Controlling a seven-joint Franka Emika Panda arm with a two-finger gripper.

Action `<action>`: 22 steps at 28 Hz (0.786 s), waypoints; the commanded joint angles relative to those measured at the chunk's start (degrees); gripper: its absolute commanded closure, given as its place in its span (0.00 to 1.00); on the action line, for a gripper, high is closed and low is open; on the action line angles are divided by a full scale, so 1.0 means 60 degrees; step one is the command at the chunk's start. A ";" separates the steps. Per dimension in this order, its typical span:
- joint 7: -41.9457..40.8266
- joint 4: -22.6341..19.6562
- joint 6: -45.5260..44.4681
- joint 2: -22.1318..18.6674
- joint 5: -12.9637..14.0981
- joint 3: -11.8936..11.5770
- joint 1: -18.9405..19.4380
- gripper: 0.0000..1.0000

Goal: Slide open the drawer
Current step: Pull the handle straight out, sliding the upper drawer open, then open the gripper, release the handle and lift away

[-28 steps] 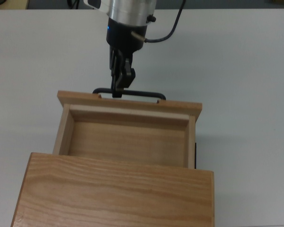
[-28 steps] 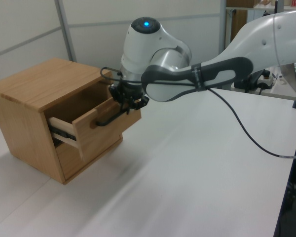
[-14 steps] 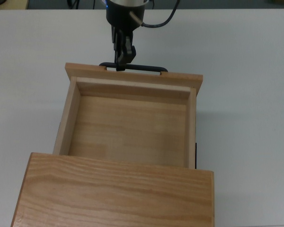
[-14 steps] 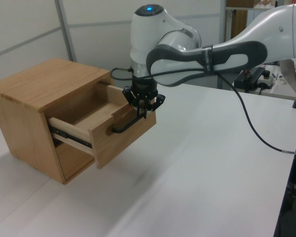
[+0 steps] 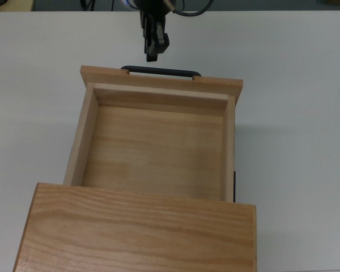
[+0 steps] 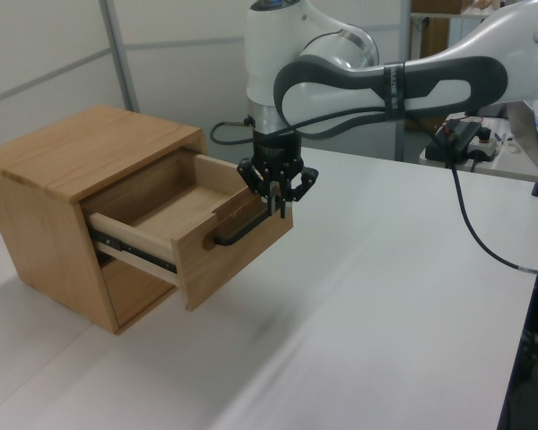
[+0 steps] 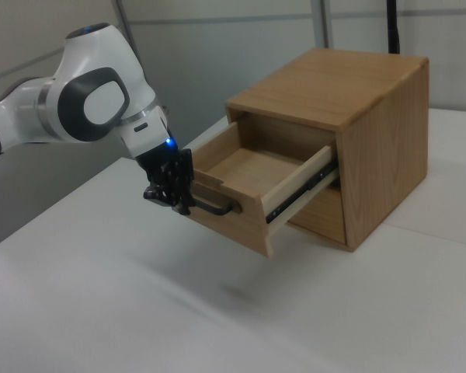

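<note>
In the top view, the drawer [image 5: 158,141], a pale wooden tray with smooth grain, stood pulled well out of the cabinet [image 5: 136,232]. The gripper [image 5: 153,56] hung just beyond its thin black bar handle [image 5: 160,71], holding nothing. In the left view, the fingers [image 6: 282,202] sat beside the handle; their gap could not be judged. The right view showed the dark metal rail [image 7: 303,189] exposed.

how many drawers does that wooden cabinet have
1 visible. The drawer, with a black bar handle, is pulled out of the upper part of the cabinet. Below it the left view shows only a light wooden panel, so another could be hidden.
</note>
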 commanded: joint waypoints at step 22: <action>-0.0415 0.0266 0.0019 -0.0521 0.0424 -0.0041 -0.0068 0.00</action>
